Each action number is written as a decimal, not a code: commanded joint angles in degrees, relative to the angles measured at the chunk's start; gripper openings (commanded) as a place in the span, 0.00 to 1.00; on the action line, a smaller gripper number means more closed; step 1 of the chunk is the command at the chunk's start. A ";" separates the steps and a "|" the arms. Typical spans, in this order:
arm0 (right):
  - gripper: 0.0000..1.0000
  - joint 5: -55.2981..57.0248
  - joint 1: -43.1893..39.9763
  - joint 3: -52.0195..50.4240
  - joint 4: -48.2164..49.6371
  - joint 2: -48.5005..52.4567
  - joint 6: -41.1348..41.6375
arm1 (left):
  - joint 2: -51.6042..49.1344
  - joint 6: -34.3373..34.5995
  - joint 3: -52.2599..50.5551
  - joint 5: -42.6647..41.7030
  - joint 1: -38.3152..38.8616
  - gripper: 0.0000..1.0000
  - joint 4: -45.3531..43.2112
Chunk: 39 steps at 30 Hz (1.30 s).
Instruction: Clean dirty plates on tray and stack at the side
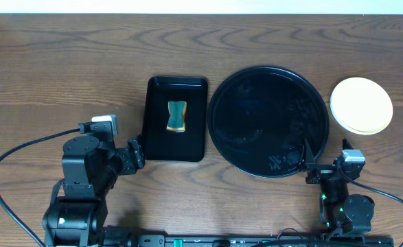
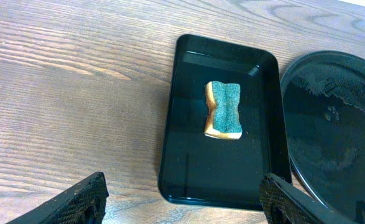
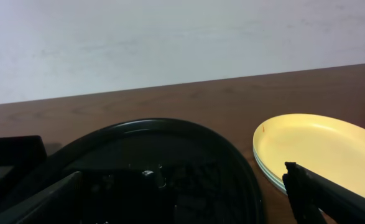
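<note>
Plates [image 3: 322,149] lie stacked just beyond right hand [image 3: 182,175].

Stacked plates [image 1: 361,104], pale yellow on top (mint edge beneath), just beside round black tray [image 1: 256,103]

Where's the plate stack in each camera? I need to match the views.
Overhead: the plate stack is at upper right, just right of the round black tray.
Left wrist: not in view; only part of the tray shows at right.
Right wrist: lower right, yellow plate on top, beside the tray.
Shared landmark: the round black tray, in all three.
</note>
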State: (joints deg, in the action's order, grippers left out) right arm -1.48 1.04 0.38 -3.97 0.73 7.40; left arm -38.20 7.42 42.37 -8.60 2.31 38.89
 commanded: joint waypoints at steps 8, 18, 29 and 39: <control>0.99 -0.24 0.92 -0.07 -0.17 -0.33 0.70 | 0.04 -0.55 -0.33 0.50 -0.09 0.79 -0.15; 0.99 -0.24 0.92 -0.07 -0.17 -0.33 0.70 | 2.12 -6.21 -2.10 1.20 -0.15 0.80 2.14; 0.99 -0.24 0.92 -0.07 -0.15 -0.33 0.70 | 24.09 -6.97 -25.55 5.27 -0.15 0.79 -16.11; 0.99 -0.24 0.92 -0.07 -0.17 -0.33 0.70 | 38.18 -8.13 -42.16 7.26 -0.13 0.79 -40.09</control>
State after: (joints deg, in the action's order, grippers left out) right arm -1.50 1.04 0.38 -3.95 0.69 7.42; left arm -2.74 1.15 2.46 -3.31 2.28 1.30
